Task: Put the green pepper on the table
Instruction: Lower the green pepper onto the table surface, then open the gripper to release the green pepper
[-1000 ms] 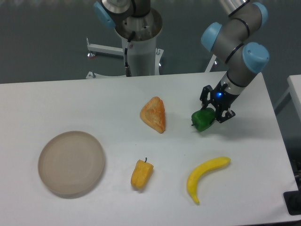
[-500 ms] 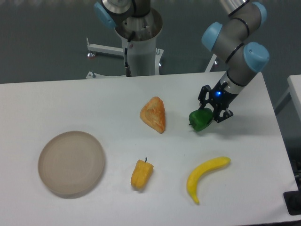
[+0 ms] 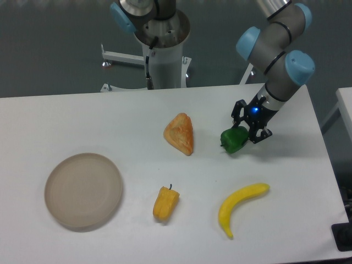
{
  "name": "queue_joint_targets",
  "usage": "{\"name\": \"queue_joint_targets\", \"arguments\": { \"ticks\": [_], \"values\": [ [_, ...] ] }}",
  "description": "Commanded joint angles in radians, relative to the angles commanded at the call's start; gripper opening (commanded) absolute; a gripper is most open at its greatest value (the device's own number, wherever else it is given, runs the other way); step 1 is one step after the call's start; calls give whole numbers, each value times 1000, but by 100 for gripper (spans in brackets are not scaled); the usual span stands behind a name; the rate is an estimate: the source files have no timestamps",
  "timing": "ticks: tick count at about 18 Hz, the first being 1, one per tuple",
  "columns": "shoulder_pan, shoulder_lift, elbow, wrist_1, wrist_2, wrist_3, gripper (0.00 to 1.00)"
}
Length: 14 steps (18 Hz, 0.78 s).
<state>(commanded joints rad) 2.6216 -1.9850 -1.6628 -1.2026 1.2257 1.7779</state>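
1. Green pepper (image 3: 234, 139): sits at about 3 o'clock from the table's centre, low over or on the white table (image 3: 286, 181). Contact with the surface cannot be confirmed from this view.
2. Gripper (image 3: 245, 132): clenched on the pepper's upper right side, with the black fingers (image 3: 256, 133) straddling it. The arm comes down from 1 o'clock.
3. Neighbours: pastry wedge (image 3: 180, 133) lies near, at 9 o'clock of the pepper. Banana (image 3: 241, 207) lies at 6 o'clock, apart. Orange pepper (image 3: 165, 202) sits at 7 o'clock, well apart. Beige plate (image 3: 83, 190) sits far off at 8 o'clock.
4. Handling judgement: the pepper looks small and light. Its glossy skin is likely slippery, and its lumpy lobes give uneven seating for flat pads. It is probably a rigid or slightly yielding prop, not fragile.
5. Grasp judgement: the best hold is across the blocky body between two opposing lobes, not on the short stem. The present grip appears off-centre, toward the pepper's right flank, so the pepper may rotate when it is let go.
6. Step judgement: placement is nearly complete. The bare tabletop beneath the pepper suits release. Risk: the pepper may roll a little toward the pastry once the jaws part.
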Motion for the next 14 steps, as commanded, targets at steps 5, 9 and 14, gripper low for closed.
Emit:
{"name": "queue_joint_targets", "arguments": {
  "ticks": [5,9,14],
  "values": [
    [0,0,0,2,2,-2,48],
    [0,-2,8,0,3,-2,73],
    [-2,-3,29,0,11,-3,96]
  ]
}}
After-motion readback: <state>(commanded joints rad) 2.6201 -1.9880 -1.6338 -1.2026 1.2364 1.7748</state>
